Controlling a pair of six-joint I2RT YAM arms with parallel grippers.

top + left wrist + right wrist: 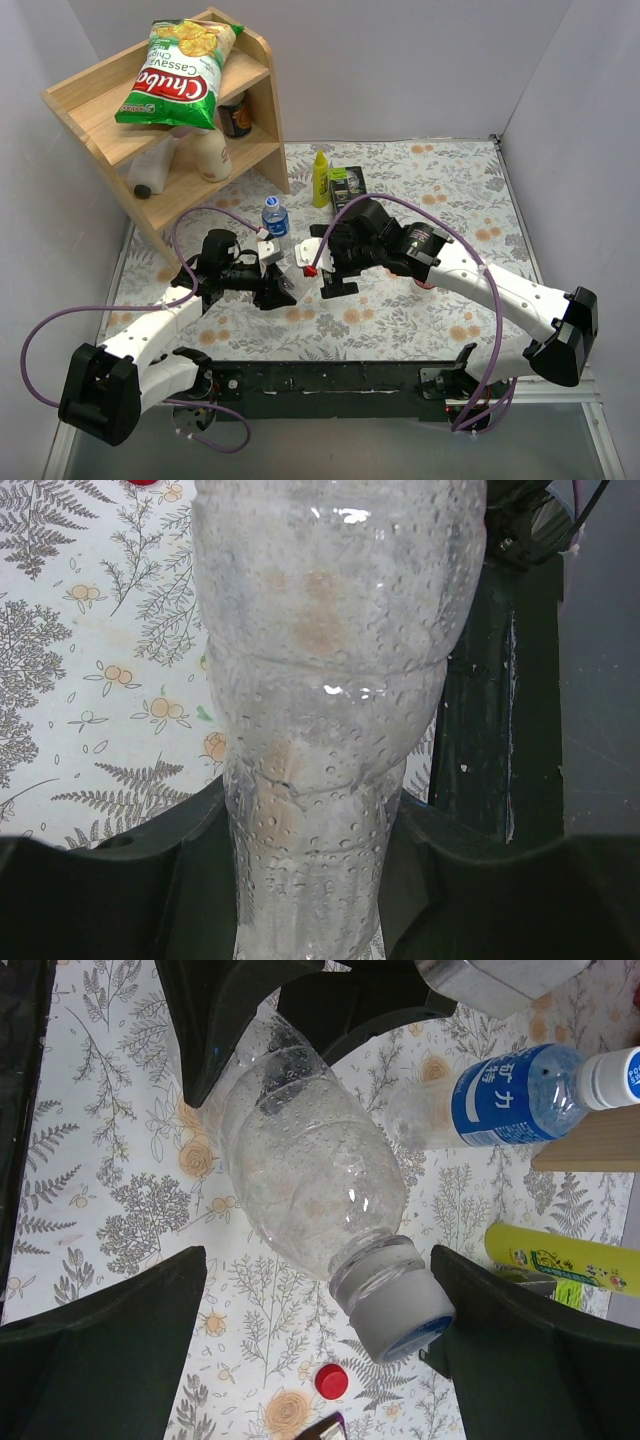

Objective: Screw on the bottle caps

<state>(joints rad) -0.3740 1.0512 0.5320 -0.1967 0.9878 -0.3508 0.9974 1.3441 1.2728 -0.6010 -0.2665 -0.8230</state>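
Observation:
My left gripper [272, 290] [312, 810] is shut on the lower body of the unlabelled clear bottle [330, 630], which lies tilted above the table. In the right wrist view its neck [375, 1260] carries a pale cap with a blue top [405, 1315]. My right gripper [320, 1260] [325, 275] is open around that neck, and the cap is close to its right finger [530, 1350]. A red cap [331, 1381] [312, 270] lies loose on the table under the neck. The blue-labelled bottle [275, 218] [505, 1100] stands capped behind. The red-and-white-labelled bottle is partly visible beneath my right arm.
A yellow squeeze bottle [320, 178] and a small dark box [348, 182] stand behind the grippers. A wooden shelf [265, 120] at the back left holds a chips bag [180, 75] and cream-white bottles. Grey walls close in the floral table [450, 170].

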